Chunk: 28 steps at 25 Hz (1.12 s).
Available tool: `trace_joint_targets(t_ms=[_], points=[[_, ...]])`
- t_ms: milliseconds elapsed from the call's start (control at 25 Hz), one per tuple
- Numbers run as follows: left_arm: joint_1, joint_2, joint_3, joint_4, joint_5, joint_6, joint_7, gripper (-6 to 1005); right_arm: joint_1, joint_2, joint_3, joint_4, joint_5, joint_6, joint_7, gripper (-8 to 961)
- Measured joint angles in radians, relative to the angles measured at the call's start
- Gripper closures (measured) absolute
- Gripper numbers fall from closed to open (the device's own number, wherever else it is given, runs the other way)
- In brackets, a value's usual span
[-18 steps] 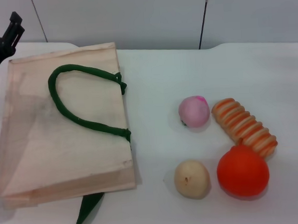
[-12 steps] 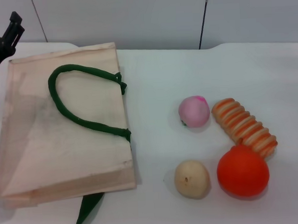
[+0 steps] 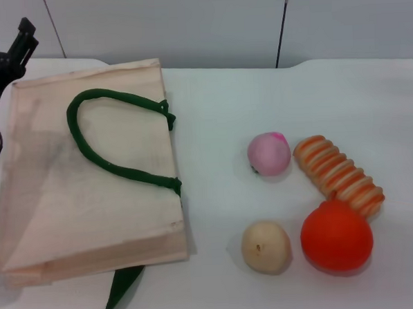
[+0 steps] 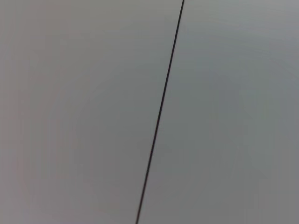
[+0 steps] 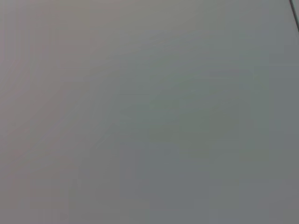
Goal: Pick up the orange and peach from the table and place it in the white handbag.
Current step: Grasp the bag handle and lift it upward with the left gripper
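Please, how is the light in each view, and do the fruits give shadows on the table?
Head view: soft, even light; the orange, the peach and the beige ball cast only faint shadows on the table; no glare. Left end effector shows dark at the far left corner. Left wrist view: plain grey panels with one dark seam. Right wrist view: featureless grey, nothing to judge.

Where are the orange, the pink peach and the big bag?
the orange (image 3: 336, 235), head view, on the middle of its smooth skin.
the peach (image 3: 269, 154), head view, on the middle of its pink side.
the white handbag (image 3: 57, 204), head view, on bare cloth below the green handle.
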Motion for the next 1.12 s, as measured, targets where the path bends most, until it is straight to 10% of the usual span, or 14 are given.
trace_joint_targets(t_ms=[520,800,1120], points=[[0.025,0.039,0.006,0.255,0.404,0.004,-0.745,119,0.037,-0.007,-0.012,-0.166,-0.420,-0.114,0.271,70],[0.026,0.023,0.006,0.574,0.871,-0.025,-1.360,121,0.080,-0.009,-0.011,-0.248,-0.656,-0.163,0.378,74],[0.004,-0.001,0.005,0.740,1.212,-0.024,-1.653,123,0.077,-0.009,-0.002,-0.253,-0.649,-0.154,0.379,79]])
